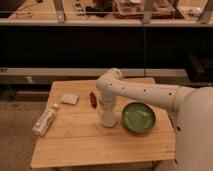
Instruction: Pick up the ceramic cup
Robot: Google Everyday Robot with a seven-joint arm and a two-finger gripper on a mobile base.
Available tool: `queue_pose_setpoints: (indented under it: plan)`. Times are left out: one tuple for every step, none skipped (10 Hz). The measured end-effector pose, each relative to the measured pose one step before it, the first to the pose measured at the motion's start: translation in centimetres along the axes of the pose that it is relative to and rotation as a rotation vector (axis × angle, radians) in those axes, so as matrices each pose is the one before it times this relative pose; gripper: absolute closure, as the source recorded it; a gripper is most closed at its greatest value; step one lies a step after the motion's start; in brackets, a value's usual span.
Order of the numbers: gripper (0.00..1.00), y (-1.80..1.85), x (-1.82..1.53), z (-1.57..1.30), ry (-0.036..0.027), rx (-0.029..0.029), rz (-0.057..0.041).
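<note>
Your tool [107, 111] hangs straight down from the arm's wrist at the middle of the tabletop [75, 145], right over the ceramic cup [108, 119]. The cup stands as a small pale shape directly beneath the wrist, just left of the green bowl [138, 117] and apart from it. You cannot tell from this view whether the tool is spread, pressed together, or already clamped on the cup, because the wrist and the cup blend into one light mass.

You look to be at the grasp step: the reach seems done, the lift not yet begun, since the cup's base appears to rest on the wood.

For the next move, make sure the tool truly has the cup's wall before you raise it. Then lift straight up, slowly, as the tapered sides could let it slip. Keep clear of the green bowl on one side and the small red object [93, 98] lying just behind and to the left.

The white bottle [45, 121] and the flat white packet [69, 99] lie well away at the left, so they should not trouble you
</note>
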Motion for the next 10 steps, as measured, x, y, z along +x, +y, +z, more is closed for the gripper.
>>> queue_pose_setpoints:
  plan:
    - [1.00,0.454,0.666,-3.781,0.03953,-0.00227,-0.00277]
    - [1.00,0.689,0.355,-2.499,0.02963,-0.00761,-0.00254]
    - [1.00,0.685,0.189,-3.142,0.03445,0.00612,0.00194]
    - [1.00,0.677,0.414,-3.340,0.04317,0.00537,-0.00297]
    - [1.00,0.344,0.191,-1.970,0.02168,0.00422,-0.00435]
    - [1.00,0.244,0.063,-1.737,0.01772,0.01302,-0.00249]
    - [1.00,0.303,-0.061,-1.344,0.01463,0.01394,-0.00332]
    - [1.00,-0.155,0.083,-0.811,0.01603,0.03010,-0.00278]
    - [1.00,-0.007,0.046,-0.472,0.01002,0.01430,-0.00166]
    - [1.00,-0.026,0.016,-0.029,0.00053,0.00097,-0.00013]
